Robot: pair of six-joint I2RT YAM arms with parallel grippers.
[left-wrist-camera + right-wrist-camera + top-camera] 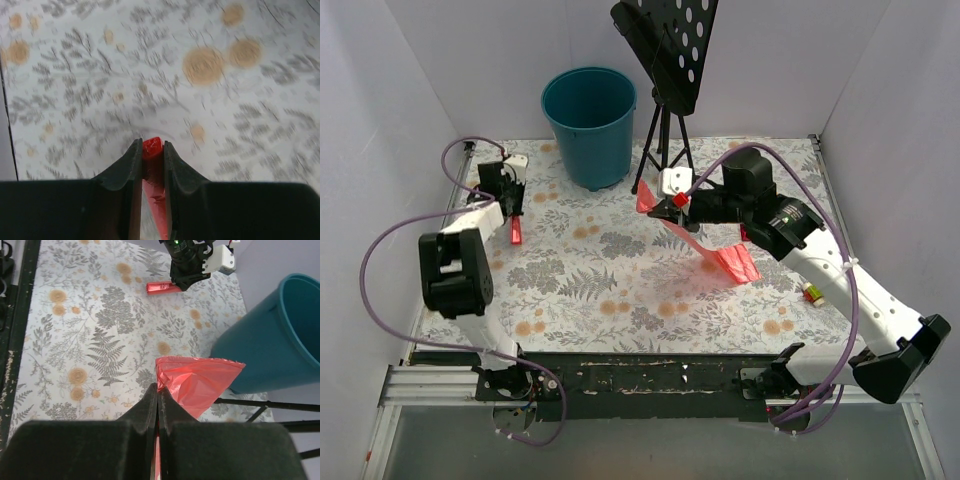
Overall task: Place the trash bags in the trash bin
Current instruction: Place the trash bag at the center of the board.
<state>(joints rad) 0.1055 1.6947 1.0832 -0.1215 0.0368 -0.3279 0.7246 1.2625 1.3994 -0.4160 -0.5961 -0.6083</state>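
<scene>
The trash bag (733, 262) is thin red film and hangs crumpled from my right gripper (678, 203), which is shut on it above the floral table, right of centre. In the right wrist view the bag (200, 380) fans out past the closed gripper (158, 389), with the teal trash bin (270, 340) just beyond it. The bin (588, 125) stands upright at the back. My left gripper (514, 212) is at the far left, shut on a small red cylinder (516, 233). In the left wrist view the cylinder (152, 148) sits between the gripper's (151, 145) fingers.
A black perforated music stand (665, 60) on a tripod stands right of the bin, and its legs (260, 405) pass close under the bag. A small red, yellow and green object (812, 293) lies at the table's right edge. White walls enclose the table.
</scene>
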